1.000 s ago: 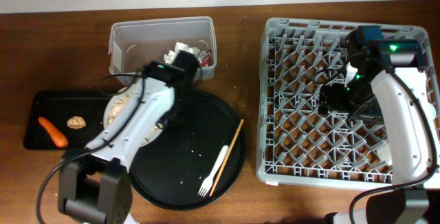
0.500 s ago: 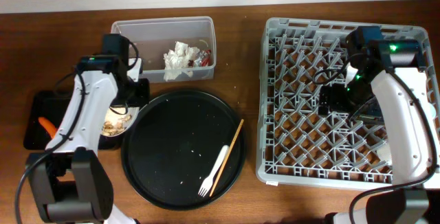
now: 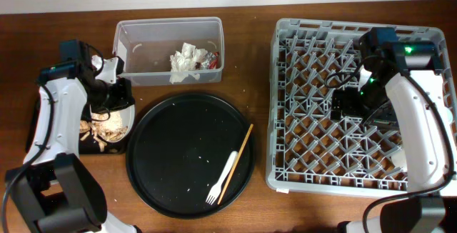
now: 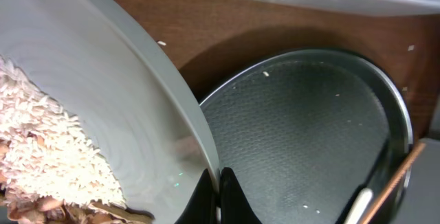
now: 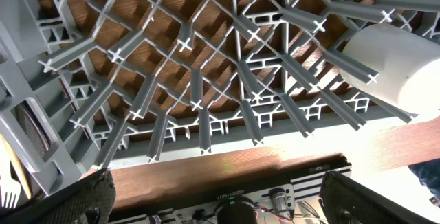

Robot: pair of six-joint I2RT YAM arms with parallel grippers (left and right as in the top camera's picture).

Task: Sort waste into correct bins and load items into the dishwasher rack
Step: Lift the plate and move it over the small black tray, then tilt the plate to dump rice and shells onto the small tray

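My left gripper (image 3: 108,96) is shut on the rim of the white plate (image 3: 118,116) and holds it tilted over the shallow black tray (image 3: 71,113). Rice-like scraps (image 3: 94,129) lie at the plate's low edge and on the tray. The left wrist view shows the jaws (image 4: 220,191) pinching the plate (image 4: 103,80), with rice (image 4: 48,135) on it. The carrot is hidden and the brown lump partly hidden. The clear tub (image 3: 168,29) holds tissue (image 3: 184,61) and a wrapper (image 3: 211,60). The fork (image 3: 223,179) and chopstick (image 3: 240,158) lie on the round tray. My right gripper (image 3: 350,106) is open and empty over the rack (image 3: 357,33).
The large round black tray (image 3: 186,147) sits between the black tray and the rack, with a few crumbs on it. A white cup (image 5: 395,66) lies in the rack near its front right corner. The table's front edge shows below the rack in the right wrist view.
My left arm has carried the plate left off the round tray to the black tray and tipped it; scraps have slid down. The right arm has not moved.
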